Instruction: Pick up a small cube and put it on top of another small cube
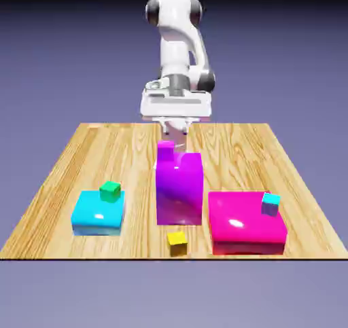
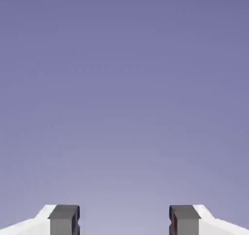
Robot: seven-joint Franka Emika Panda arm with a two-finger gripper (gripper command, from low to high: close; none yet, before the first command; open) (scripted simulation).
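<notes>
Small cubes lie about the wooden table [image 1: 61, 184]. A green cube [image 1: 110, 191] sits on a flat cyan block [image 1: 95, 214]. A teal cube [image 1: 270, 203] rests on a flat pink block [image 1: 241, 228], and a yellow cube [image 1: 177, 242] lies on the wood at the front edge. A small magenta cube [image 1: 165, 145] shows at the top left of a tall purple block [image 1: 179, 191], right under my gripper [image 1: 175, 135]; whether it touches the fingers I cannot tell. In the hand view my gripper [image 2: 124, 222] is open, with only backdrop between its grey fingertips [image 2: 63, 220].
The tall purple block stands mid-table in front of the hand and hides the lower part of the arm's base in the exterior view. The cyan and pink blocks flank it near the front edge. The white arm [image 1: 178, 48] rises at the far edge.
</notes>
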